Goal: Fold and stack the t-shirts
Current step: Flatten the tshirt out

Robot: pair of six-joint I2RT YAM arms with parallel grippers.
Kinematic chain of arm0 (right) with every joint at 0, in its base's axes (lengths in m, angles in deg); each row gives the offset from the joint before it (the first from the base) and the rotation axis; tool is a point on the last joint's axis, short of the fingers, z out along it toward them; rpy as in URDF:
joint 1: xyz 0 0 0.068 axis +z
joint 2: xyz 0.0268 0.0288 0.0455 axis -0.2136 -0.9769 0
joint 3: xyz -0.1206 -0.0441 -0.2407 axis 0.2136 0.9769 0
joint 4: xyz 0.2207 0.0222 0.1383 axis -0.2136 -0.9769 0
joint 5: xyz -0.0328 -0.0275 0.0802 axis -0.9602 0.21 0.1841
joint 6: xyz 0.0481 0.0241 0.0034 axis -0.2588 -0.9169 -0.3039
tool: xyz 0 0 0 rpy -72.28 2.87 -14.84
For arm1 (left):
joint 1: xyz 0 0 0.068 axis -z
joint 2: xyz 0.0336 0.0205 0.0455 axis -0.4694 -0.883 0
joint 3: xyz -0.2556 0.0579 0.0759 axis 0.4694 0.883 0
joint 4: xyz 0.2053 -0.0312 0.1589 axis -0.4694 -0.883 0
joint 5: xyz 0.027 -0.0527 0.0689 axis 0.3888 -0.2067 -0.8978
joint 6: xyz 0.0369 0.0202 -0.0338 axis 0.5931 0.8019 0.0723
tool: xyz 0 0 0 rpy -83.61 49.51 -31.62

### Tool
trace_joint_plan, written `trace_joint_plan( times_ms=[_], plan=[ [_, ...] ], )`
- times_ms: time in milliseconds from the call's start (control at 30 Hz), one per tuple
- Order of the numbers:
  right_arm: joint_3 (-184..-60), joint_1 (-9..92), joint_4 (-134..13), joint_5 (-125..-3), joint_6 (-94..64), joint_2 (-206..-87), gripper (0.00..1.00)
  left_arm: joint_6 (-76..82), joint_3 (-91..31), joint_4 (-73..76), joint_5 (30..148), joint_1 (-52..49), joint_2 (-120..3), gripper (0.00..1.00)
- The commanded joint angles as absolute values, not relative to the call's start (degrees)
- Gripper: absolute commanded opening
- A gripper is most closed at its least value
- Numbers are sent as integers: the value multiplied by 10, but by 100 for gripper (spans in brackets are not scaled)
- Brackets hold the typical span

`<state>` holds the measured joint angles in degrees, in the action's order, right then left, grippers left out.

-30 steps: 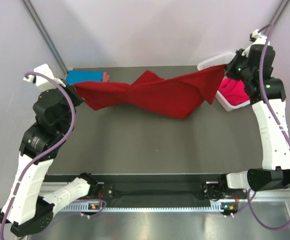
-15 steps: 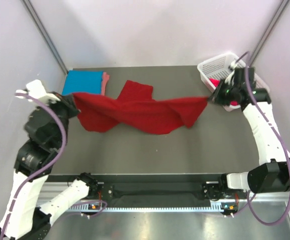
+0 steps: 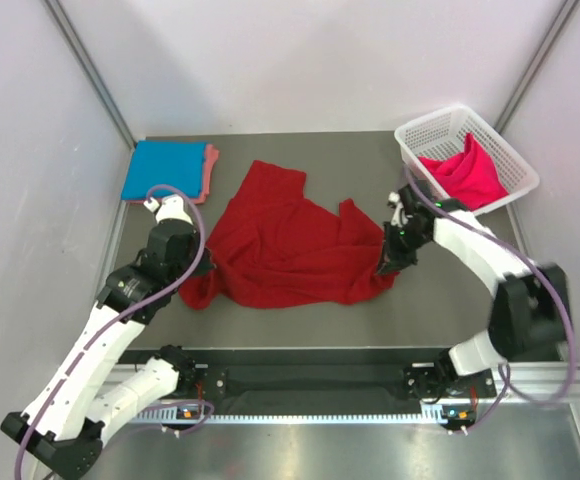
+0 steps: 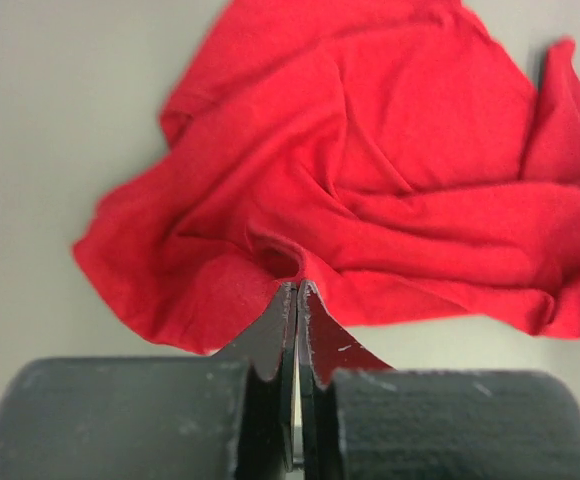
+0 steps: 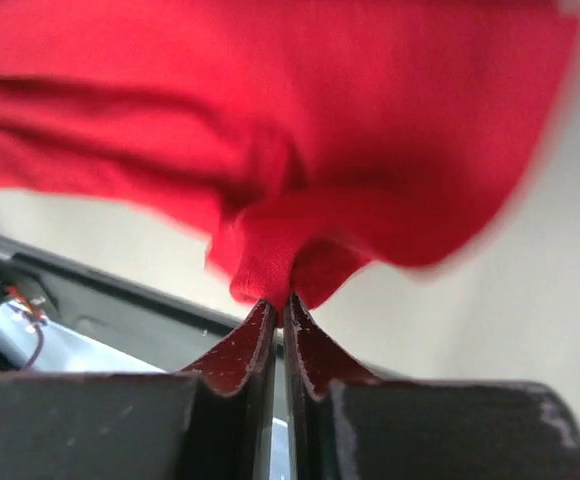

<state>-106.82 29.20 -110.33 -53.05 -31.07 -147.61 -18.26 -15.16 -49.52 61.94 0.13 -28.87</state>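
Step in hand, as we read it: laying the dark red t-shirt [image 3: 280, 240] flat. No fold in it yet.

Nearest us, the left gripper [image 4: 298, 290] has its jaws pinched together on a nip of cloth at the shirt's near-left corner. The right gripper [image 5: 278, 300] has its jaws all but together, with a tuck of red cloth caught at the tips on the shirt's right edge. Both hold the shirt, the left well above the table [image 3: 300, 320], the right lower.

The shirt lies mid-table between the grippers. It's rumpled, the near hem is bunched and one sleeve points to the far edge.

Next move, our call: pull the pinch points apart to take out the wrinkles, or let go and re-grip at cleaner corners. Both grips sit on bunched fabric, so a tug may drag the whole shirt rather than flatten it.

Poses:
- **Left arm:** reaches forward and inward from its base, wrist raised, fingers pointing into the cloth.
- **Right arm:** elbow out to the right, forearm angled back toward centre, wrist down at the shirt's edge.

Far left, the bright blue t-shirt [image 3: 160, 170] is folded, apparently atop the salmon pink t-shirt [image 3: 209, 165], which shows as a strip at its right. Far right, the hot pink t-shirt [image 3: 465, 172] sits unfolded in the white basket [image 3: 440, 118].
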Motion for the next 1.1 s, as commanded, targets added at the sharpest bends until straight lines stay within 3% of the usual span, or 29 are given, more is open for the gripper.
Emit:
trace_joint_plan(
  times_ms=[0, 67, 167, 200, 300, 433, 500, 567, 700, 833, 1067],
  plan=[
    [-1134, 315, -1038, -518, -292, -1586, 7, -201, -141, -447, 666, -1, -297, 0],
    [-1177, 316, -1046, -533, -282, -1622, 11, -200, -140, -439, 685, -1, -307, 0],
    [-1208, 315, -1073, -568, -276, -1644, 25, -196, -140, -439, 693, -1, -313, 0],
    [-1207, 315, -1078, -574, -279, -1628, 34, -195, -139, -439, 693, -1, -313, 0],
    [-1182, 316, -1079, -585, -307, -1575, 45, -194, -130, -430, 697, -1, -309, 0],
    [-1120, 329, -1053, -561, -366, -1516, 45, -196, -122, -422, 711, -1, -320, 0],
    [-1100, 342, -1031, -561, -419, -1489, 36, -196, -124, -419, 716, -1, -329, 0],
    [-1065, 354, -1005, -586, -489, -1470, 34, -193, -132, -414, 723, -1, -337, 0],
    [-987, 355, -928, -596, -627, -1420, 44, -189, -139, -413, 731, -1, -350, 0],
    [-1001, 362, -938, -682, -668, -1442, 54, -190, -137, -405, 739, -1, -354, 0],
    [-1002, 372, -938, -706, -732, -1463, 58, -185, -131, -415, 733, -1, -338, 0]
  ],
)
